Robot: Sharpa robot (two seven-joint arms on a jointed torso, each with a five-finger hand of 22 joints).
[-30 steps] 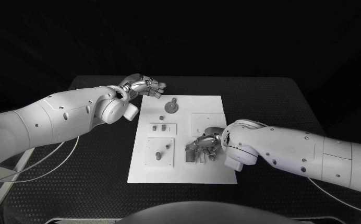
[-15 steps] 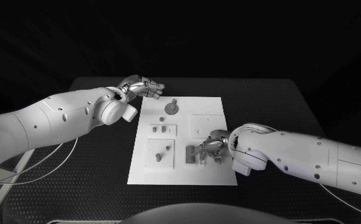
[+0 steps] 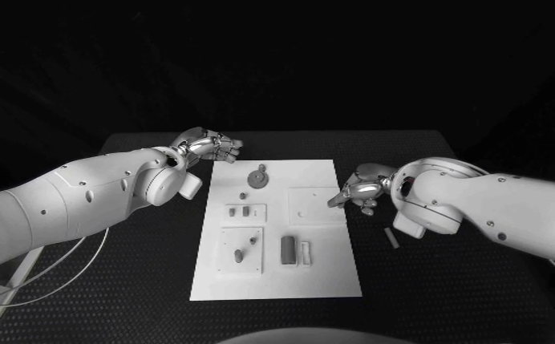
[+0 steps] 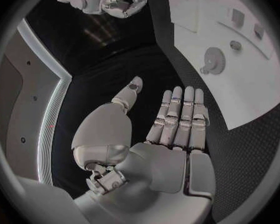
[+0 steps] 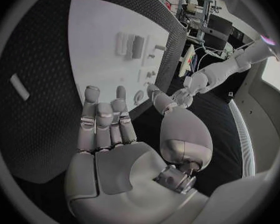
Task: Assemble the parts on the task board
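Both silver many-fingered hands hover empty beside the white rectangular task board (image 3: 277, 232), one at each long edge.

The right hand (image 3: 361, 188) hangs at the board's right edge near its far half, fingers apart and holding nothing; the right wrist view shows its palm bare and fingers extended. The left hand (image 3: 208, 146) sits off the board's far left corner above the black worktop (image 3: 463, 280), fingers loosely apart with nothing in them; its wrist view shows a bare palm with straight fingers. On the board lie small grey parts: a round gear-like piece (image 3: 258, 174) near the far end, a dark upright block (image 3: 288, 251) beside a pale bar (image 3: 305, 252) near the front. A small pale bar (image 3: 392, 237) lies on the worktop, right of the board.
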